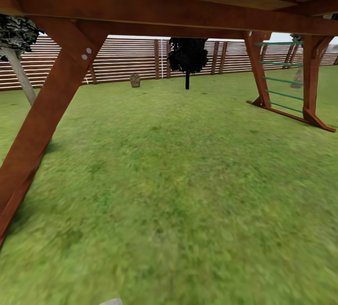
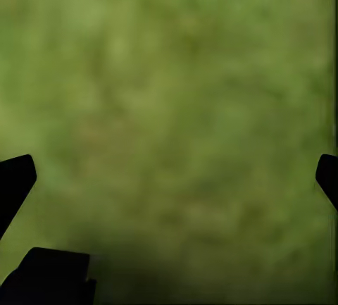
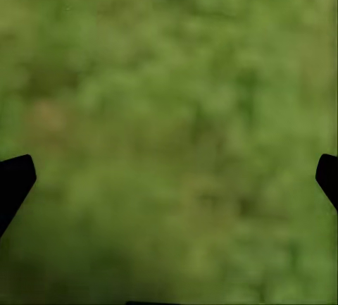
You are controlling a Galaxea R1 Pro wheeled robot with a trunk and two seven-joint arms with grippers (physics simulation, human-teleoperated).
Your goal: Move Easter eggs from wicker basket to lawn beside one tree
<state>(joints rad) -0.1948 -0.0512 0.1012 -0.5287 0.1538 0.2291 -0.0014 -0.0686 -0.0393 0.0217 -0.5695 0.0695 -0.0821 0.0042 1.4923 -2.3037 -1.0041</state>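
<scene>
The left gripper (image 2: 169, 171) stands spread wide, its two black fingertips (image 2: 15, 182) at opposite edges of the left wrist view with nothing between them; beyond them lies only blurred green grass. The right gripper (image 3: 169, 175) is likewise spread apart and empty, one dark fingertip (image 3: 15, 178) at each side of the right wrist view, over the same bright green lawn (image 1: 188, 192).

Ahead of both grippers, in the head view, the broad flat lawn runs out to a slatted reddish-brown wooden fence (image 1: 122, 58); a large red-brown timber play frame (image 1: 51, 103) spans overhead, one slanted leg planted in the grass to the left, a braced leg with green rungs (image 1: 281, 80) far to the right. Well ahead, near the fence, stands a small brown woven wicker basket (image 1: 135, 80) on the grass, too small to tell what it holds. To its right is a thin black-trunked dark tree (image 1: 188, 58); far to the left, behind the slanted leg, rises the tree with a pale grey trunk (image 1: 21, 77) and dark blocky leaves.
</scene>
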